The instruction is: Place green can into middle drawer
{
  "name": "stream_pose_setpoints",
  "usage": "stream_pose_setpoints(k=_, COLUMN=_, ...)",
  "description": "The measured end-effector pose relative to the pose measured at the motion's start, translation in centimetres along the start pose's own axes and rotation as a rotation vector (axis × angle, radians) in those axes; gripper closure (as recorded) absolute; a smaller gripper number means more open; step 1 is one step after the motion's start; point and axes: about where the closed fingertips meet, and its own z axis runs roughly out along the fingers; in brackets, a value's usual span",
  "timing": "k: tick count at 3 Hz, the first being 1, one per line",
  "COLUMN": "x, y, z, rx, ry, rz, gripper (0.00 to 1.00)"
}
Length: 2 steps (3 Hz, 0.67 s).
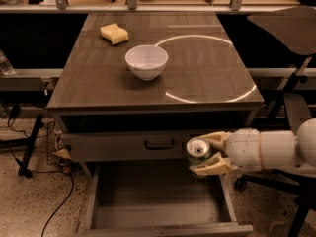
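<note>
Green can (198, 151), upright, clamped in the gripper (202, 155) above the right rear corner of the open middle drawer (153, 204). Transport step; next move probably calls for lowering to the drawer floor, then release.

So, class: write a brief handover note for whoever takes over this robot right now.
Gripper: jaws shut on the green can, held upright over the right rear of the open middle drawer, in front of the closed drawer above it.
Done: can grasped, drawer open.
Left: lower the can to the drawer floor, release, withdraw.
White bowl and sponge sit on the tabletop.
</note>
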Motion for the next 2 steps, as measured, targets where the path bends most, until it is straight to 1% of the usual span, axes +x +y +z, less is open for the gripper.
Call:
stream_pose_setpoints(k=1, x=3.9, y=-0.1, z=4.2, rx=-0.030, ry=-0.019, rz=-0.043, gripper=1.00)
stream_pose_setpoints(k=2, x=8.9, y=0.0, z=7.3, rx=-0.069, ry=-0.020, rz=-0.071, gripper=1.00)
